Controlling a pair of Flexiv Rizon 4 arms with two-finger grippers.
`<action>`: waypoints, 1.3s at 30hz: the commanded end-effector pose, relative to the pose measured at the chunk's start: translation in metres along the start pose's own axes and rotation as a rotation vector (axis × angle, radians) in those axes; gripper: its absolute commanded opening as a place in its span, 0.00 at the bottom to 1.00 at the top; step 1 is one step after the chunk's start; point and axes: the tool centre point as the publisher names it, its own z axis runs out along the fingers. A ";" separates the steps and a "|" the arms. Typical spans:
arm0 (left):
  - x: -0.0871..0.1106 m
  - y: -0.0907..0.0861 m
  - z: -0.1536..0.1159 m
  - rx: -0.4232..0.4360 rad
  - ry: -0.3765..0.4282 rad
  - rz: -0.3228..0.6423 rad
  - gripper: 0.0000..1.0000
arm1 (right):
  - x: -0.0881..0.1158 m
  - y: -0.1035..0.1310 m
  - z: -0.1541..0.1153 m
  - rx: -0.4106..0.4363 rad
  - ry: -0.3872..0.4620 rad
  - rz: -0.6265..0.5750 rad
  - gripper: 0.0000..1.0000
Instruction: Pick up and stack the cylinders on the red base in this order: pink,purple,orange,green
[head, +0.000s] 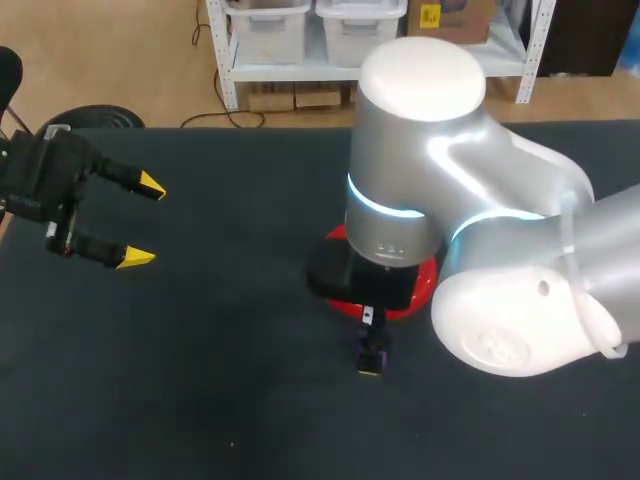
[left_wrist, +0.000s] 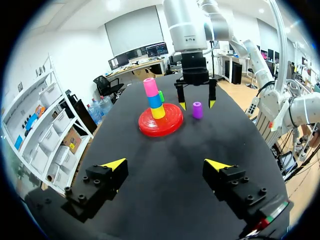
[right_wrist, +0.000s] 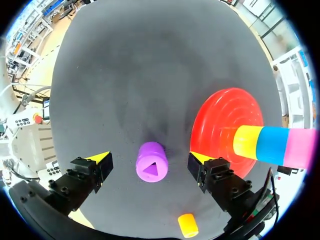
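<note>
Parts on the worktop, counted.
One red ridged plastic base; six plastic cylinders: one pink, one blue, one yellow, one purple, one green, one orange.

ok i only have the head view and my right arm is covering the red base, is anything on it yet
observer: yes, in the left wrist view the red base carries a stack: yellow at the bottom, then blue, then pink on top.
operator: and the purple cylinder, is it held
observer: no, the right wrist view shows it standing free between the open fingers of the right gripper, with a gap on either side.
operator: any green one around
observer: a green cylinder shows partly from behind that stack in the left wrist view.
</note>
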 end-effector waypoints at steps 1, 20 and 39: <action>0.001 0.000 0.000 -0.001 -0.003 0.003 1.00 | 0.001 -0.001 0.001 -0.005 0.000 0.003 1.00; 0.001 0.000 0.000 -0.001 -0.003 0.003 1.00 | 0.000 -0.001 0.002 -0.016 0.001 0.002 0.00; 0.001 0.000 0.000 -0.001 -0.003 0.003 1.00 | 0.000 -0.001 -0.064 0.076 -0.019 -0.025 0.00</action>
